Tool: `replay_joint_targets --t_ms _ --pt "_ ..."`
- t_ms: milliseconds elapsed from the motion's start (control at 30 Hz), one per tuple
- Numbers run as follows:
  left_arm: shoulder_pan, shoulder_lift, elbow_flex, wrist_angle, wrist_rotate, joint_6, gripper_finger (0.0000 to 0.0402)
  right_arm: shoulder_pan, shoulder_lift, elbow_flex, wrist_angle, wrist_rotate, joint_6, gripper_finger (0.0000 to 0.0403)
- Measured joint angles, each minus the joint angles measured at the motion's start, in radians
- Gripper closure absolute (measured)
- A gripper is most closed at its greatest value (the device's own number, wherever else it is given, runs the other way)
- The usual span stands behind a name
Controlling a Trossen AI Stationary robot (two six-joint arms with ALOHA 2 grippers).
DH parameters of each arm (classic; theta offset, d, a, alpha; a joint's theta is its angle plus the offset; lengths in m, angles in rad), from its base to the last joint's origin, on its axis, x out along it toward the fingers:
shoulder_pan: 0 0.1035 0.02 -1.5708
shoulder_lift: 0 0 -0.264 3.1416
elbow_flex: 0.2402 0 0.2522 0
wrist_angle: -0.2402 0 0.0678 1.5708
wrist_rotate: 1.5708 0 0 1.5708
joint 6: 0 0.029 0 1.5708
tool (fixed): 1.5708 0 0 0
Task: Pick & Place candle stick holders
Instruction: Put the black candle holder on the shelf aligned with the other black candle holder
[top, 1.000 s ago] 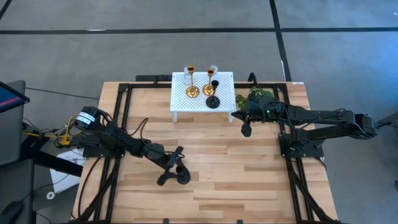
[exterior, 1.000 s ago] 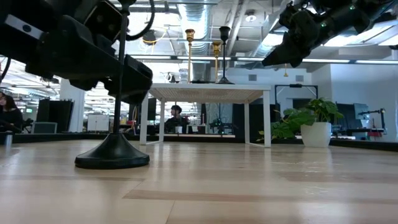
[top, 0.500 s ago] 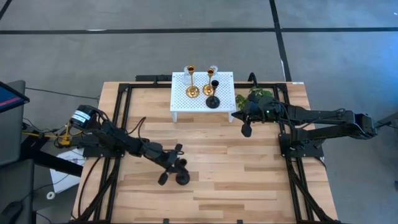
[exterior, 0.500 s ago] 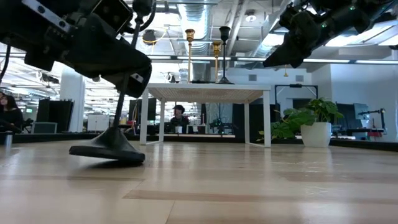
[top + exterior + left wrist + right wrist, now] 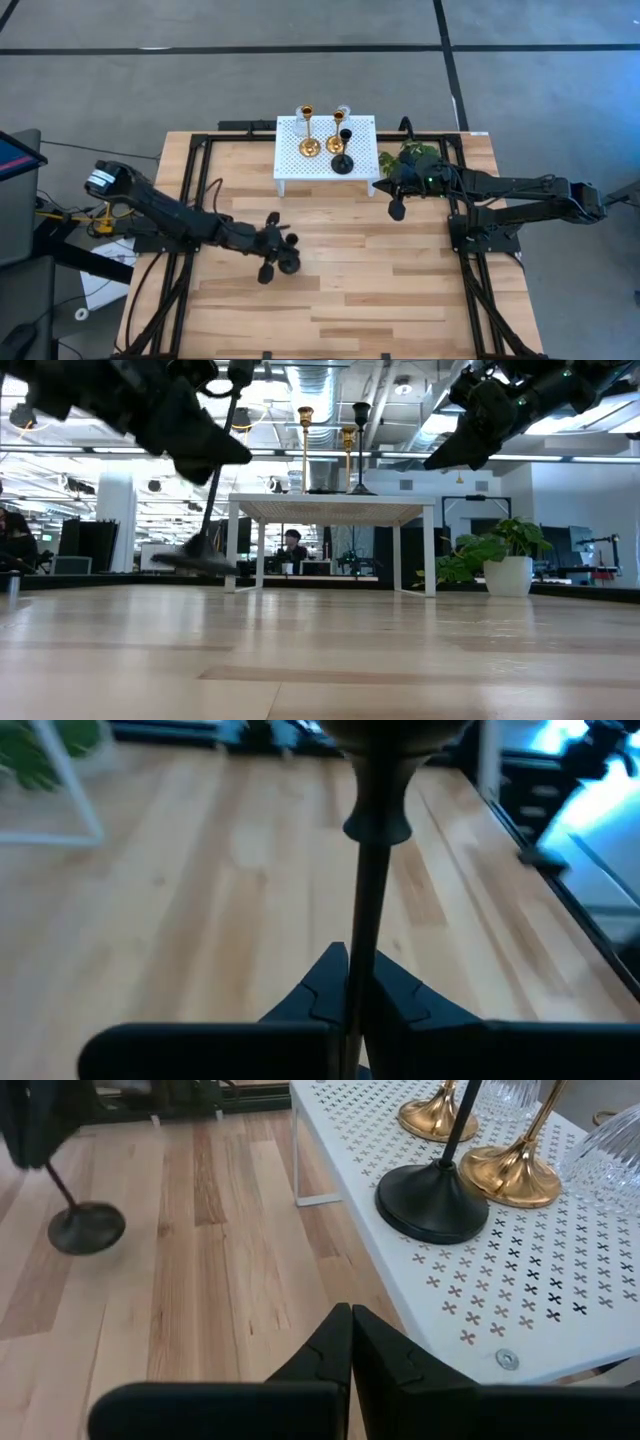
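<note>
While overhead hides height, low view shows left gripper (image 5: 205, 445), black holder (image 5: 197, 558) airborne

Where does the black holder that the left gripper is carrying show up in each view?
High: lower middle, black holder in the left gripper, over the table.
Low: upper left, hanging tilted, its base clear of the table.
Left wrist: centre, its stem rising from between the shut fingers.
Right wrist: left edge, base and stem.
Shared landmark: the white rack.
</note>
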Motion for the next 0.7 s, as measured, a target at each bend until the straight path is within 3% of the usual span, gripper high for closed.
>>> replay_joint_targets --t_ms 300,500,700 --pt "0.13 -0.094 0.164 -0.163 -0.023 0.178 0.039 0.0 0.0 0.0 -0.003 0.0 0.0 0.0403" --pt "0.283 -0.097 0.268 -0.245 -0.022 0.19 0.039 0.0 0.0 0.0 -0.011 0.0 -0.001 0.0403" --pt "0.413 -0.087 0.356 -0.252 0.053 0.228 0.0389 0.0 0.0 0.0 -0.034 0.001 -0.003 0.0403"
